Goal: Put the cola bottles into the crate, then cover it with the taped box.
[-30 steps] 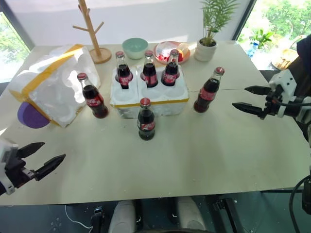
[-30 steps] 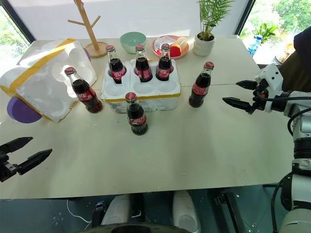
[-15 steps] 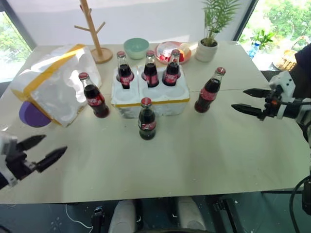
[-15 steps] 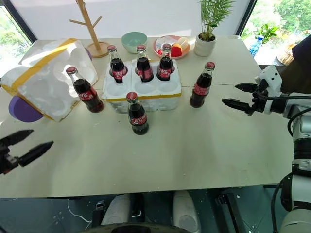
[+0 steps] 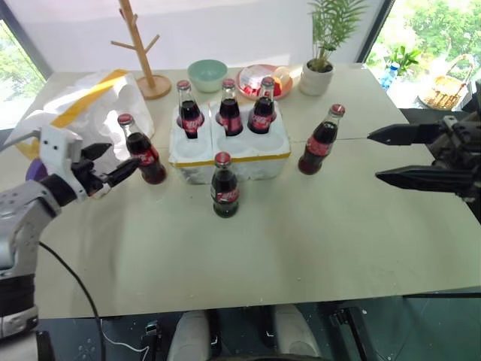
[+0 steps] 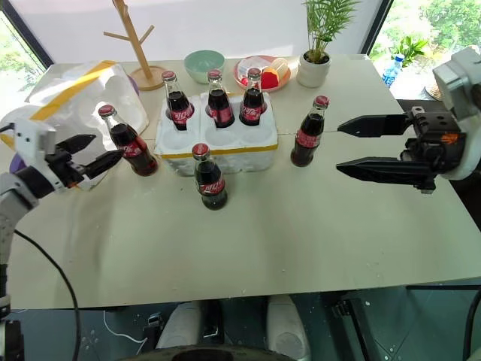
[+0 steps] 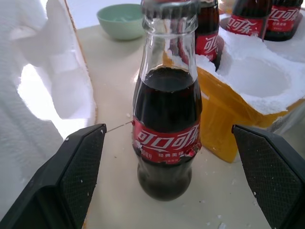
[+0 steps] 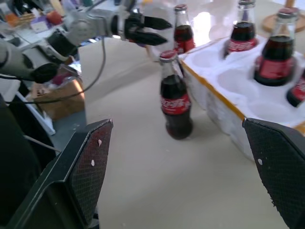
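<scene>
- The left gripper (image 5: 114, 165) stood open, level with a cola bottle (image 5: 142, 151) just beside the crate (image 5: 229, 148); contact was unclear.
- The right gripper (image 6: 356, 147) hung open, apart from everything.
- Three cola bottles (image 5: 228, 109) sat in the crate's back wells.
- The taped box (image 5: 90, 113) lay tipped, left of the crate.

A cola bottle (image 7: 167, 129) stands upright on the pale table (image 7: 114, 191), centred between the left gripper's (image 7: 167, 176) two black fingers (image 7: 71, 176), which are spread wide on either side without touching it. Just beside it is the crate (image 7: 248, 90) with its yellow tape band; more bottles stand in it. A green bowl (image 7: 121, 20) sits further back, and white foam of the taped box (image 7: 33, 95) fills one side.
</scene>
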`<state>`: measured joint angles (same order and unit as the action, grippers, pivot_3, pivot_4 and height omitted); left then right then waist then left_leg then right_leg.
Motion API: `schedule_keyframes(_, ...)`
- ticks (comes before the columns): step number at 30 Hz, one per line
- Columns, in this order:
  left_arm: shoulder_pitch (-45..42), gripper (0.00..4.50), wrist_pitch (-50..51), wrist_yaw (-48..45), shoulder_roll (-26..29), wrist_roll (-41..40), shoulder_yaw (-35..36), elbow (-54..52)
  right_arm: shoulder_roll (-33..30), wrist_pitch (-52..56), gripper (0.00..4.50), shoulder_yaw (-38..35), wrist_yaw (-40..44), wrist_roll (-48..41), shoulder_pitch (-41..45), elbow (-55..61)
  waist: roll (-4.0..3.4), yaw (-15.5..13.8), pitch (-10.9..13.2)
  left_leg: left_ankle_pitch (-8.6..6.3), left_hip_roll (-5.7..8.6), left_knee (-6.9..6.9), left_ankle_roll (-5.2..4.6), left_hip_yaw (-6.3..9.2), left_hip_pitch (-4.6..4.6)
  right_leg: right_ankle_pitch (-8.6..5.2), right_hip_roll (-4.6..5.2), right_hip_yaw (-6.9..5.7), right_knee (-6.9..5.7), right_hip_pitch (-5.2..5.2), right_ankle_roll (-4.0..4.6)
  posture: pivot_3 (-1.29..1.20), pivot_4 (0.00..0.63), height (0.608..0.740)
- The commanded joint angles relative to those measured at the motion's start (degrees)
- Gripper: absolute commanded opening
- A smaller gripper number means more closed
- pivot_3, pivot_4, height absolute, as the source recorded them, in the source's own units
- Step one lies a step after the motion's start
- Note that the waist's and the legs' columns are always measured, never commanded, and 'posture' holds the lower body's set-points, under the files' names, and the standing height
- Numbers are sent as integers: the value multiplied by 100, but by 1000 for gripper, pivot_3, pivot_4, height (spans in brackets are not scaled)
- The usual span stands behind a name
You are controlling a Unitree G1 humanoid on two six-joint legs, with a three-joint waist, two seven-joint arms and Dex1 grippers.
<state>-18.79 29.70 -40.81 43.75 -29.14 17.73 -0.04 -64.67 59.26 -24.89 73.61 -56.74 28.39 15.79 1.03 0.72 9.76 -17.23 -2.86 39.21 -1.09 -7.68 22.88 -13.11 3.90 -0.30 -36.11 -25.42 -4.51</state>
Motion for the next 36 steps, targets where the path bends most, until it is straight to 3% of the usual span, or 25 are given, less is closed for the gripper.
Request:
schedule_keyframes(1, -362, 4424, -372, 7, -76, 335, -244, 349, 80, 82, 4500, -227, -334, -407, -33, 407, 0, -10, 0, 0, 0, 0, 0, 0, 1, 0, 0, 0, 0, 0, -1, 0, 150, 740)
schedule_keyframes(16, -1148, 4424, -1137, -147, -713, 1040, -864, 1617, 316, -78, 4500, 173, -994, -746, 96, 572, 6, 2, -1, 1, 4, 2, -2, 0, 4, 5, -3, 0, 0, 1, -8, 0, 150, 740)
schedule_keyframes(18, -1082, 3917, -1058, -232, -656, 977, -815, 1479, 331, -57, 4500, 186, -1088, -818, 140, 584, 6, -3, -1, 1, 3, 2, -2, 1, 4, 5, -5, -1, 0, 0, -9, 0, 150, 740)
schedule_keyframes(21, -981, 2777, -887, -337, -483, 881, -701, 1269, 349, -20, 4500, 168, -1250, -944, 171, 580, 7, -4, -1, 1, 1, 2, -2, 3, 5, 5, -6, -1, -1, 0, -9, 0, 150, 740)
schedule_keyframes(26, -716, 2777, -235, -763, -62, 328, -368, 531, 325, -43, 4500, 151, -1400, -997, 82, 647, 10, 19, 1, 1, -4, 2, -2, 3, 9, 5, -6, 0, 0, -4, -9, 0, 150, 740)
schedule_keyframes(31, -481, 2777, 939, -1639, 736, -673, -15, -391, 261, -60, 4500, 112, -1473, -964, -40, 710, 22, -1, 8, 2, -8, 3, 1, 7, 25, 5, -10, -2, -2, -18, -9, 0, 150, 740)
schedule_keyframes(36, -1408, 2777, 1818, -2203, 1167, -1511, -70, -366, 202, -47, 4500, 22, -1549, -1001, -150, 755, 24, -49, 9, 4, -1, 13, 4, 13, 38, 3, -7, -7, 1, -19, -6, 0, 150, 740)
